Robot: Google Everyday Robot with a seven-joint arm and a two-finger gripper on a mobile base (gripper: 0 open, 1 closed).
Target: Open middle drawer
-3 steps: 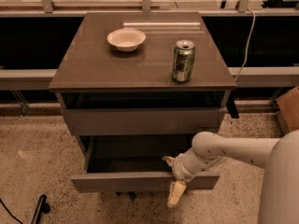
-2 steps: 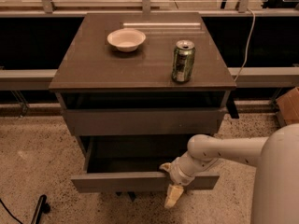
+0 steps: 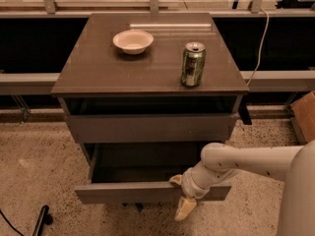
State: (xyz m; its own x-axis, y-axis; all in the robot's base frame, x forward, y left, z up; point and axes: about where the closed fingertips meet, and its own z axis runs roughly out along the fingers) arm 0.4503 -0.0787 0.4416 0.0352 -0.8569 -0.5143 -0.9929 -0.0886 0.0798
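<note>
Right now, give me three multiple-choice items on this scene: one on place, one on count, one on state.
1. Where is the gripper?
A. at the front panel of the middle drawer
B. up at the window rail
C. flat on the floor

2. How many things stand on the cabinet top?
A. one
B. two
C. four

3. The middle drawer is:
A. shut flush
B. pulled out
C. taken off the cabinet

Key:
1 A, the gripper sits right of centre on that panel.
2 B, only the bowl and the can stand there.
3 B, its dark inside shows behind the panel.
</note>
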